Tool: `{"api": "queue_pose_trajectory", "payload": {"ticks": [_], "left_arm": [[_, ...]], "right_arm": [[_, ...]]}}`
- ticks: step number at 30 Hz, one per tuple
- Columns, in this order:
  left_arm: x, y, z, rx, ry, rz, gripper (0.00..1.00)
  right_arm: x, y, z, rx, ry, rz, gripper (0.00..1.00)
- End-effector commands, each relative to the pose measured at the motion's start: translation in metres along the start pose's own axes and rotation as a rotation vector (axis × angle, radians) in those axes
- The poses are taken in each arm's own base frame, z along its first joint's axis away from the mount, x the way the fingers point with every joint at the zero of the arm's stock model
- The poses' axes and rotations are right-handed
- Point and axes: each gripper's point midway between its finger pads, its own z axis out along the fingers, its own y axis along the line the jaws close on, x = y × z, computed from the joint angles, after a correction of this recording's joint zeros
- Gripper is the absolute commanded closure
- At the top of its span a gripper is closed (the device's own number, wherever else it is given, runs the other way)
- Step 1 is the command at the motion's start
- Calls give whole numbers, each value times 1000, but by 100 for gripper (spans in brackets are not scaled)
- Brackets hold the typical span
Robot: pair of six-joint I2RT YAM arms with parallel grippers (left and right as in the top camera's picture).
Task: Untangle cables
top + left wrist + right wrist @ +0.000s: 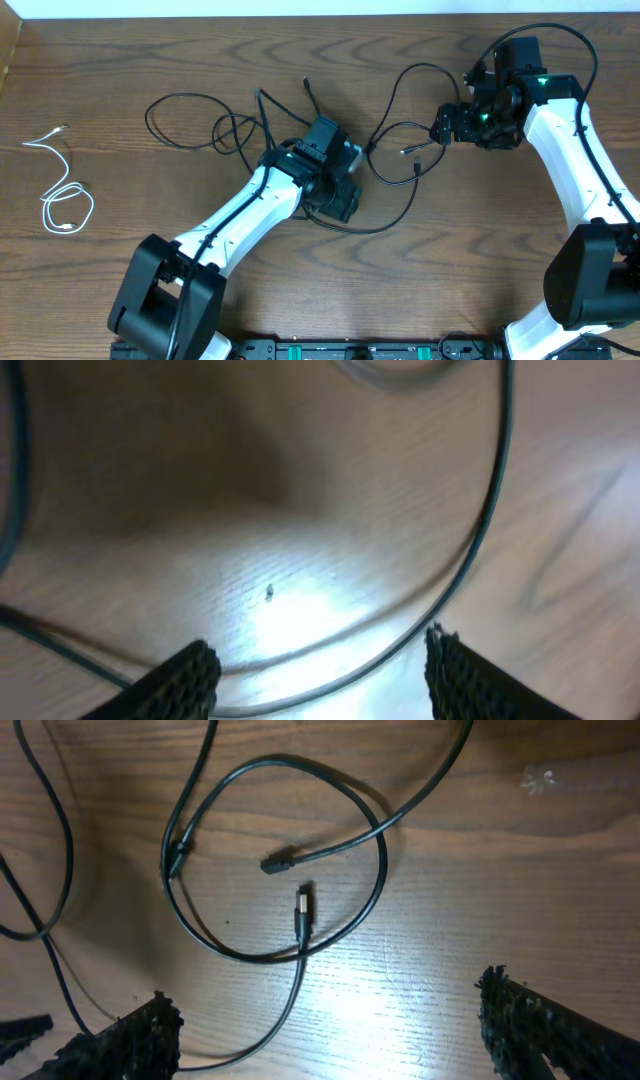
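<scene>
We take the left gripper (320,656), a black ribbed two-finger tool on a white arm, as our reference mark. It is set low over the middle of the brown wooden table (120,60). Its fingers stand apart with nothing clamped, and only their tips enter its wrist view. Just ahead of those tips a blurred arc of the second thin black cord (494,490) lies on the wood; we cannot tell whether it touches either finger. That cord runs on to the right of the left gripper in open curves, closing a loop around two small end plugs (303,910), one dark, one metal-tipped. The long thin black cord (190,96) lies in loose overlapping loops to the left of the left gripper. The arm hides part of it, so we cannot say whether the two black cords cross there. The thin white cord (68,186) sits well to the left of the left gripper, apart, coiled once. The right gripper (325,1010), further right of the left gripper, is spread wide and empty, the plugs ahead of its tips.
</scene>
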Motion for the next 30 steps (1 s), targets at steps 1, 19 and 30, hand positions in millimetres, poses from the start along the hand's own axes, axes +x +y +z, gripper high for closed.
{"api": "queue_pose_trajectory", "payload": {"ticks": [1,19,30], "left_arm": [[13,1,3,-2,65,220,31],[47,3,32,21,225,343,32],[57,15,47,-28,221,356,32]], "right_arm": [[1,-1,1,7,-1,-12,6],[-1,-1,0,5,-9,-14,3],[-1,0,0,2,-8,-14,3]]}}
